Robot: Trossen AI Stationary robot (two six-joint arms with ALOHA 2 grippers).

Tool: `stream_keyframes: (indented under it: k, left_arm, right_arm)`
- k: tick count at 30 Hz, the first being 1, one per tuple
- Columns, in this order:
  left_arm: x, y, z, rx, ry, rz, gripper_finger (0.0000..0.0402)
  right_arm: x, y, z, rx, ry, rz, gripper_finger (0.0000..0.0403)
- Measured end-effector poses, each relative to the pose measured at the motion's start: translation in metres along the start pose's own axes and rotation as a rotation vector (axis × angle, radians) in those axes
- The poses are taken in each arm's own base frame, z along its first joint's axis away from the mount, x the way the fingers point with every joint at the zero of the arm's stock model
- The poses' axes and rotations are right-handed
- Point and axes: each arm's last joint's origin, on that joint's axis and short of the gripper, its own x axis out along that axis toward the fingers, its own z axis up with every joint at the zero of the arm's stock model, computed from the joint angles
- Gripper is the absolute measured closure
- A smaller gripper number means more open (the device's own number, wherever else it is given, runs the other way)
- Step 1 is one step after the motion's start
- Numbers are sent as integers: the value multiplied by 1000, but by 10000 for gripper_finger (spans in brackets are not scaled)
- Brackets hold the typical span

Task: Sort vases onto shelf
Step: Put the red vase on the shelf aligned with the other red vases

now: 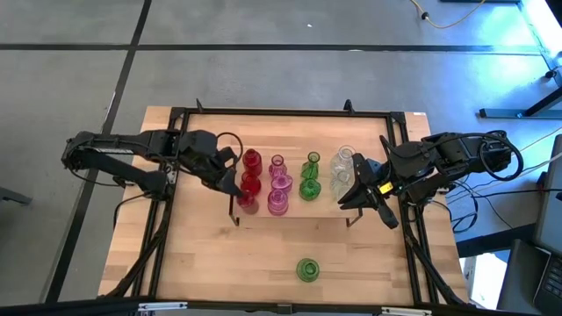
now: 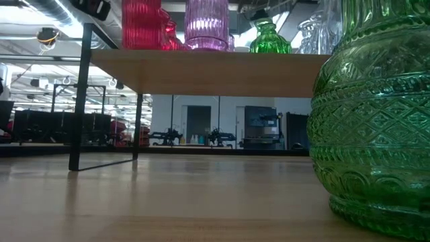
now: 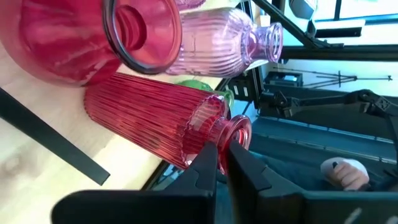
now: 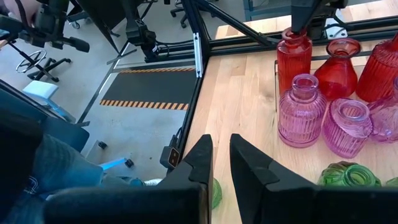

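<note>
Tall ribbed red glass bottle vase (image 3: pixel 158 121) stands on low light-wood shelf with black legs (image 1: pixel 325 206), in red row, its rim nipped by my left claw (image 3: pixel 222 155), so fingers almost pressed together. I think I'm setting it down by colour. Right claw (image 4: pixel 221 163) waits at shelf's far end, fingers narrowly apart, holding nothing. Round green glass vase (image 1: pixel 307 269) sits alone on wooden table (image 1: pixel 211 263), well away; next job, I guess.

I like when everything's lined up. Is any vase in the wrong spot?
Yes. One green vase stands alone on the table, away from the shelf where the red, pink, green and clear ones stand in colour rows. The left end effector pinches a red bottle vase by its rim.
</note>
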Motion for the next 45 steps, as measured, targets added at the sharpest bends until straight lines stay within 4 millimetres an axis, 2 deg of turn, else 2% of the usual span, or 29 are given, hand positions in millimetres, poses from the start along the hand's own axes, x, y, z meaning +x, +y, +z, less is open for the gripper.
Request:
stream_keyframes:
  k: [14, 35, 45]
  left_arm:
    - [0, 1, -1, -5, 41, 1, 388]
    - [-2, 2, 6, 8, 12, -12, 386]
    - [-2, 1, 5, -5, 37, -27, 338]
  right_arm:
    - [0, -1, 0, -7, -6, -18, 363]
    - [0, -1, 0, -7, -5, -18, 363]
    - [0, -1, 0, -8, -5, -18, 363]
